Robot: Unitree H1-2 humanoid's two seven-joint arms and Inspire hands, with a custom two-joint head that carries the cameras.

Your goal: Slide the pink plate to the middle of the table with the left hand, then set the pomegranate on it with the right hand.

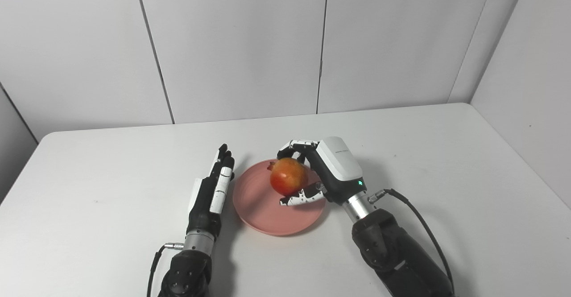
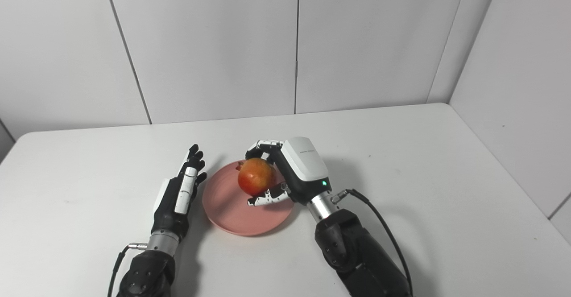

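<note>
Both arms come up from the bottom of the frame. Left hand (image 1: pixel 213 189) is held on edge, fingers straight and pressed together, just beside the pink plate (image 1: pixel 258 214) near the middle. Right hand (image 1: pixel 328 172) curls its fingers around the pomegranate (image 1: pixel 288 176), over the plate. Putting-down step, I think. Next, lower it and let go softly.

A white table (image 1: pixel 111 208) with rounded far corners fills the lower part of the view, its matte top lit evenly by soft light, with only faint shadows. Behind it stands a wall of plain pale grey panels (image 1: pixel 232 43), divided by thin dark vertical seams. On the right, another pale panel wall (image 2: pixel 526 87) runs along the table's edge and meets the back wall at a corner.
</note>
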